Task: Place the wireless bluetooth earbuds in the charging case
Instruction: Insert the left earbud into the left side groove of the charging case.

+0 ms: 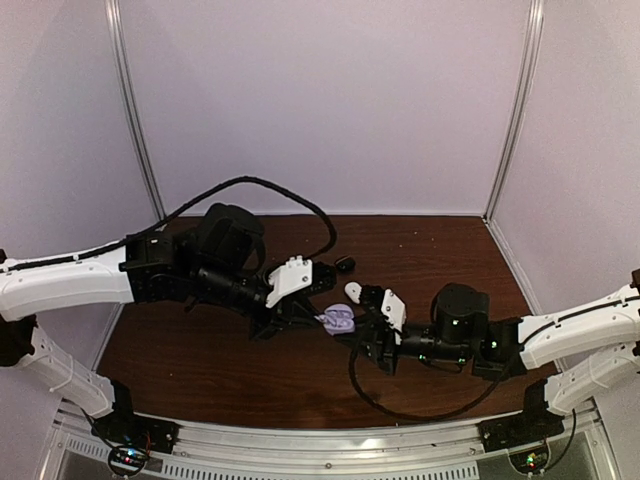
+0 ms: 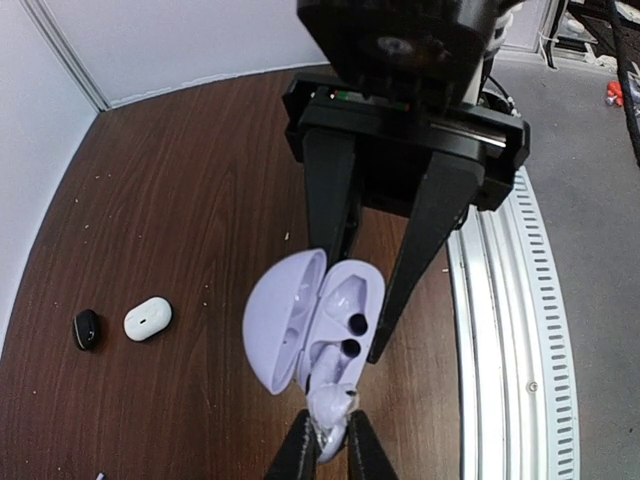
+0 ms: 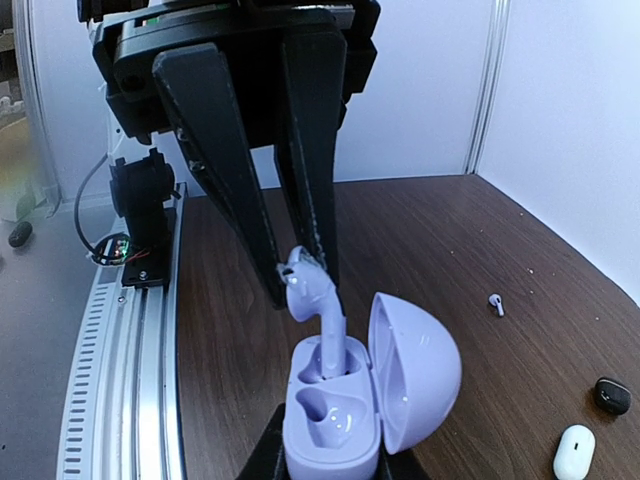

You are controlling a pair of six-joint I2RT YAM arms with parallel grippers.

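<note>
Lavender earbud (image 3: 318, 310) is sitting clamped in my left hand (image 2: 330, 428), its stem dipping into the open charging case (image 3: 332, 422), which my right hand (image 2: 352, 305) is gripping above the surface (image 2: 180, 200).

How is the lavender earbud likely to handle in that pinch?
The lavender earbud looks glossy and rounded, so probably slippery; the left tool pinches only its top, so it may pivot. Tiny and hard-looking, it is likely light and stiff.
</note>
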